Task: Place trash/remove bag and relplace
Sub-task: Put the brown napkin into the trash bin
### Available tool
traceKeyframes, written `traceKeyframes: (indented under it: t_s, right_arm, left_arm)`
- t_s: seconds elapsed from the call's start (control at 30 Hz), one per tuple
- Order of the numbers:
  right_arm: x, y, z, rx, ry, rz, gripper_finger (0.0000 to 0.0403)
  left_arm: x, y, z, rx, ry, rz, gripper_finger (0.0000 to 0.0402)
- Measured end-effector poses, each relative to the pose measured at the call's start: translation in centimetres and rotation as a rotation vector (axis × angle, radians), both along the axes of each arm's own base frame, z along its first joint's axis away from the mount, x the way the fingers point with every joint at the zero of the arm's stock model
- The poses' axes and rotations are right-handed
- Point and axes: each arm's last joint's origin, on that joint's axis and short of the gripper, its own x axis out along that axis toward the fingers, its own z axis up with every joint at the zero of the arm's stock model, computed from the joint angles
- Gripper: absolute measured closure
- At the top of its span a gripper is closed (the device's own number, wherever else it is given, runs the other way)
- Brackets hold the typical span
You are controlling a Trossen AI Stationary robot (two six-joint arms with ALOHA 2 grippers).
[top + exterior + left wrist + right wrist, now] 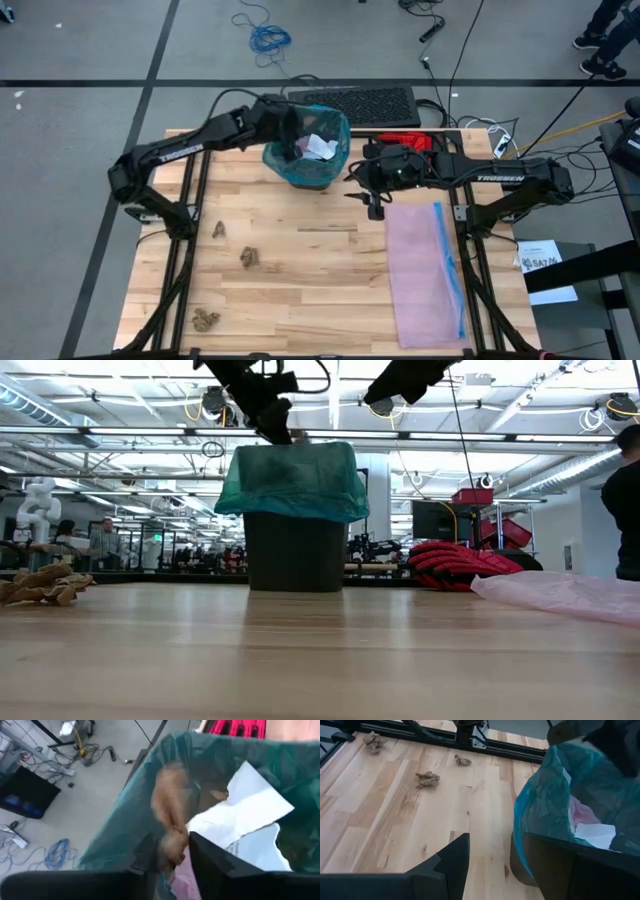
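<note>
The bin (295, 550) stands at the far middle of the table (320, 280), lined with the teal bag (290, 482), whose rim folds down over the bin's top edge. The left gripper (170, 852) hangs over the bag's mouth; its jaws stand partly apart, and a brown wad (170, 817) shows blurred between and just beyond the fingertips, so I cannot tell whether they touch it or it is loose. Inside the bag lie white paper (245, 817), a brown scrap (217, 795) and something pink low down. In the high view the left arm reaches in from the left side and ends over the bag's near-left rim. The right gripper (492, 852) hovers just beside the bin on its right, above the table, with its jaws apart and nothing between them. Three more brown wads lie on the left part of the table: one (218, 229) nearest the left arm's base, one (249, 257) toward the middle, and one (206, 319) near the front edge, all well apart from the bin. A pink bag (425, 270) with a blue strip (449, 265) lies flat on the right part of the table. A red glove (455, 560) lies behind the bin to the right, near the table's far edge.
</note>
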Motion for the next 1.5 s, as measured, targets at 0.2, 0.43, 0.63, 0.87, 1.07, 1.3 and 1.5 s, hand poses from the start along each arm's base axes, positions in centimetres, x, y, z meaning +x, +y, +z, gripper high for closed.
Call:
traceKeyframes:
  t_s: [0.2,0.43,0.63,0.87,1.07,1.3,1.5]
  right_arm:
    - [0.0,0.0,0.0,-0.01,0.007,0.007,0.0227]
    - [-0.1,0.0,-0.1,-0.011,0.016,0.01,0.0227]
    - [-0.2,0.0,-0.3,-0.009,0.038,0.01,0.0227]
    - [-0.7,0.1,-1.0,-0.006,0.127,0.016,0.0227]
    - [-1.1,0.2,-1.4,0.021,0.187,0.045,0.0228]
    - [-1.4,0.6,-3.8,0.103,0.244,0.135,0.0268]
    - [-1.2,0.9,-6.0,0.18,0.214,0.192,0.0316]
  left_arm:
    - [0.1,-0.2,-0.3,-0.02,0.023,0.0,0.0223]
    - [-1.7,-1.5,2.5,-0.076,0.105,0.055,0.021]
    - [-4.6,-3.8,5.8,-0.162,0.214,0.149,0.021]
    - [-6.9,-6.4,3.8,-0.37,0.417,0.317,0.0227]
    - [-7.7,-8.7,-0.9,-0.438,0.536,0.378,0.0323]
    - [-11.7,-11.7,-5.2,-0.563,0.515,0.548,0.0397]
    - [-13.7,-13.7,-7.7,-0.79,0.351,0.596,0.04]
